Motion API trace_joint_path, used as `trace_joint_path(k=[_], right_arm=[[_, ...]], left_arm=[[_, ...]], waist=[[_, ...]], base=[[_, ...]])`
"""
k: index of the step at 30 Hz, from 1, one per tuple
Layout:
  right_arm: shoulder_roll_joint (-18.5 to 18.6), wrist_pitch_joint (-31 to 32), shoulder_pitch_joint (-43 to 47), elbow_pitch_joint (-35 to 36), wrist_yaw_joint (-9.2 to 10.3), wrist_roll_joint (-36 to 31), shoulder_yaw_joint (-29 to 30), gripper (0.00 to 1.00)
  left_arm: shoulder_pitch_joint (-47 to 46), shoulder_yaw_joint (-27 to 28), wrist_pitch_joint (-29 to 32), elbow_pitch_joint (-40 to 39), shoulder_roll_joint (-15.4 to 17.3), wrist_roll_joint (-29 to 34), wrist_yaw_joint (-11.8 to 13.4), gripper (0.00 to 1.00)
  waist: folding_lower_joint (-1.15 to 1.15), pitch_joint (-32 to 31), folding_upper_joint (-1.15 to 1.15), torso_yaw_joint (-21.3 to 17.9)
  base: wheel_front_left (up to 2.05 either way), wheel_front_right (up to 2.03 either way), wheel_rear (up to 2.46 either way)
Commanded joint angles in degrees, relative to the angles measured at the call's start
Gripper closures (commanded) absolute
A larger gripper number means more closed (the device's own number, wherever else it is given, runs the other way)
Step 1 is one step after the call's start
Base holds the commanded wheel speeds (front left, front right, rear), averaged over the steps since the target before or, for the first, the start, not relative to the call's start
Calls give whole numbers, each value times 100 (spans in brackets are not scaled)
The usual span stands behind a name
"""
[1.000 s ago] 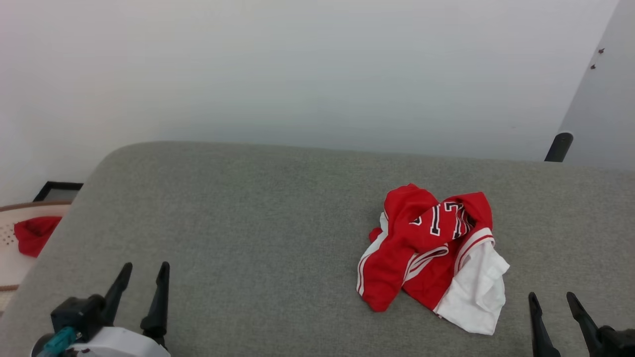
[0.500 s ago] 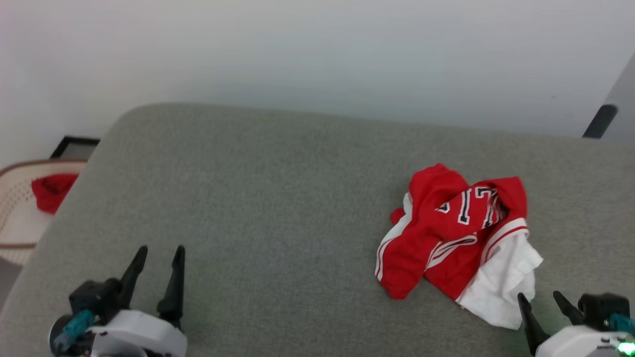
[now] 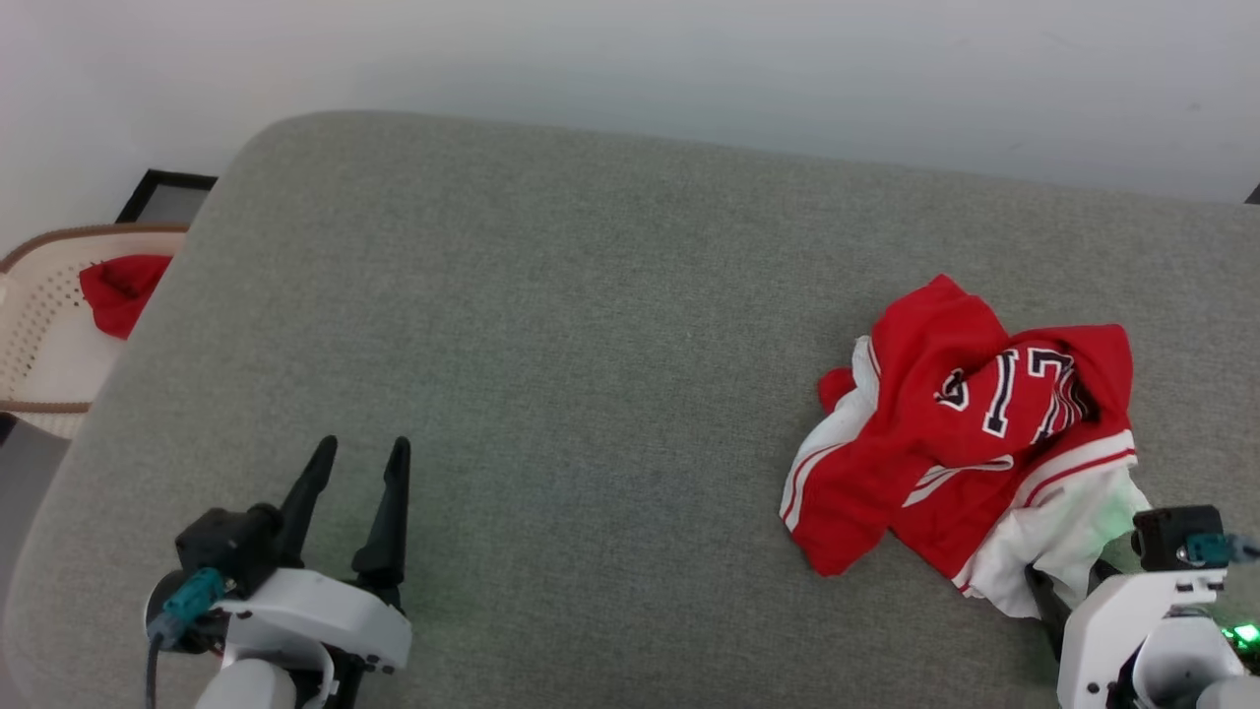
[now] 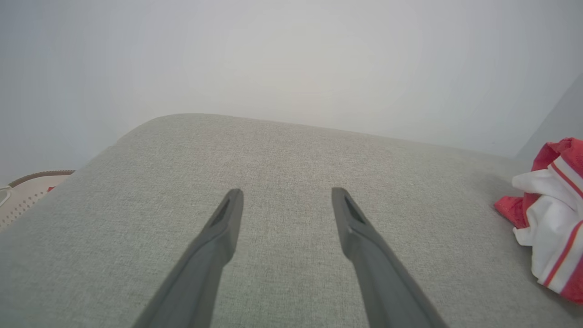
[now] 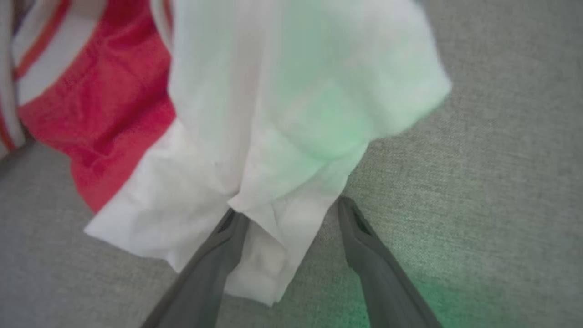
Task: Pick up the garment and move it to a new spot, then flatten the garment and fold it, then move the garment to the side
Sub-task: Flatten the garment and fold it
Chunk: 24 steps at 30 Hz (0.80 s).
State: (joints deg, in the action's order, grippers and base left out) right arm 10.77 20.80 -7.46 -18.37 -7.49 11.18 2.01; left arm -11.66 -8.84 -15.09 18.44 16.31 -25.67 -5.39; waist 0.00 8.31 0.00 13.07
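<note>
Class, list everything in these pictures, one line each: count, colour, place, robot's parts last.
garment: one, red and white, crumpled on the cushion's right
cushion: one, grey, beneath garment and grippers
basket: one, beige, beyond the cushion's left edge
cloth bundle: one, red, inside the basket
frame: one, black, behind the basket
wall: one, white, behind the cushion
left gripper: one, dark, open over bare cushion
right gripper: one, dark, open at the garment's white sleeve

The garment (image 3: 970,443), a red jersey with white sleeves and black numerals, lies crumpled on grey upholstery.
</note>
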Motion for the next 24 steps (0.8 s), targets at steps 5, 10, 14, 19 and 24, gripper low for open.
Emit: trace_joint_path(k=[5,10,14,19,24], right_arm=[[-155,857,-9,-487,3,5,-6,100],[-83,1073,-144,-222,1,75,20,100],[99,1292,-246,160,1,133,48,100],[370,1521,-300,711,2,181,242,100],[705,1703,-255,1031,2,121,523,100]], left_arm=[[-131,56,-4,107,-126,33,-68,0],[-124,129,-4,183,-160,80,-110,0],[-56,223,-4,193,-172,106,-117,0],[-8,291,-4,187,-175,129,-148,0],[10,322,-4,185,-194,165,-165,0]], waist=[[0,114,0,83],[0,50,0,48],[0,-69,0,-42],[0,-212,0,-186],[0,-306,0,-294]], base=[[0,0,0],[0,0,0],[0,0,0],[0,0,0],[0,0,0]])
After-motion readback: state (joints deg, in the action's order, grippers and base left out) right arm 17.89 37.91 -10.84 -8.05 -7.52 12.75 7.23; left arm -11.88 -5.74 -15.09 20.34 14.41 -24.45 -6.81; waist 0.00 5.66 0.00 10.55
